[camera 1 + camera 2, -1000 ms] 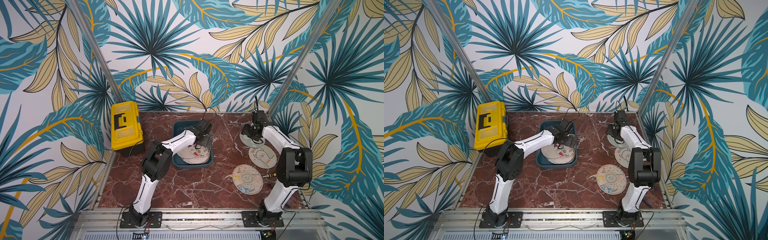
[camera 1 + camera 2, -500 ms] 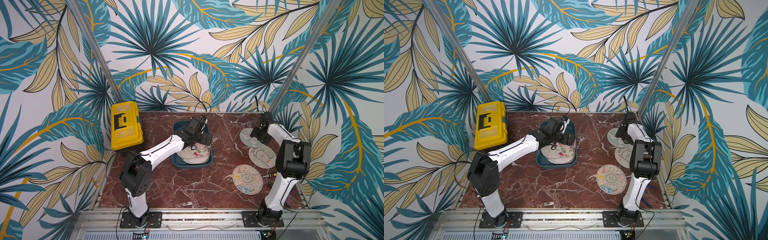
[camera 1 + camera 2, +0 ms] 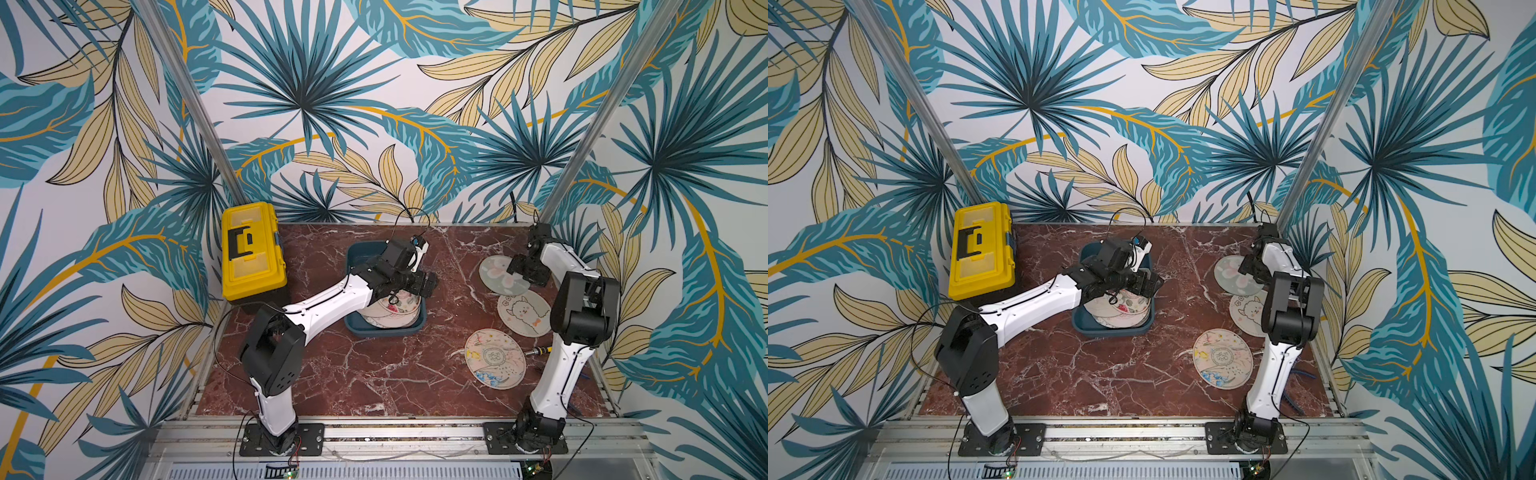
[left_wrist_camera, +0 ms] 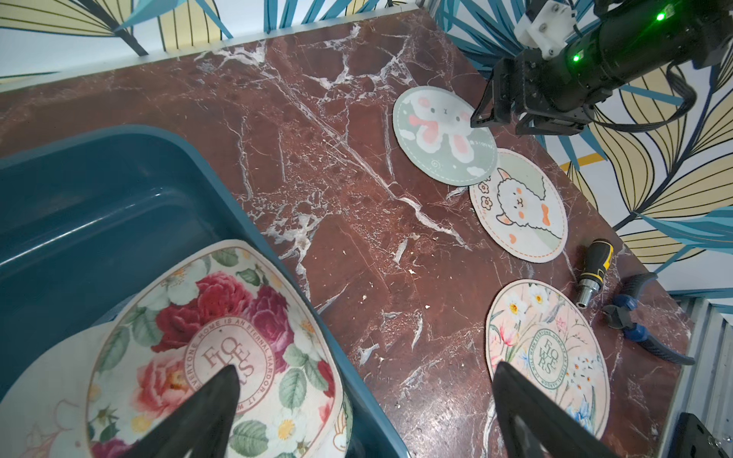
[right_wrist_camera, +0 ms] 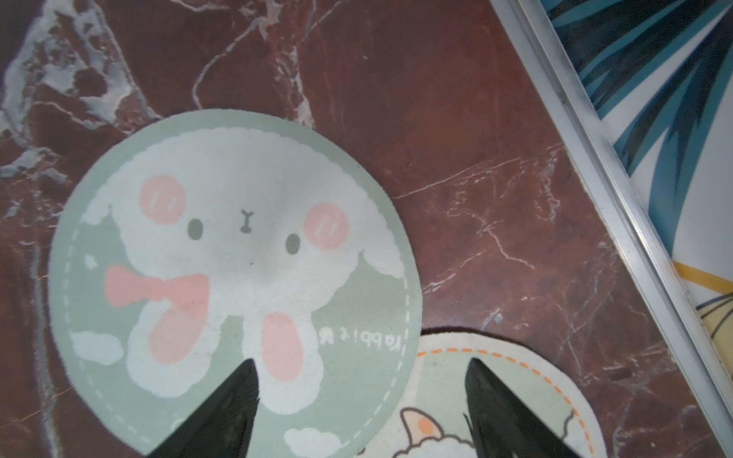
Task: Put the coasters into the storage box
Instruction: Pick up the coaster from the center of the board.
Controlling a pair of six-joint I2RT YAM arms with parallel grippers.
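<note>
Rabbit coaster [image 5: 234, 257] lies under right claw [image 5: 361, 361].

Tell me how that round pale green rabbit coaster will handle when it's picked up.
The pale green rabbit coaster probably flops: a similar rose-print coaster curls against the teal storage box wall. Its felt-like face likely grips well. Lying thin and flat, overlapping the cream alpaca coaster, it may drag that along.
</note>
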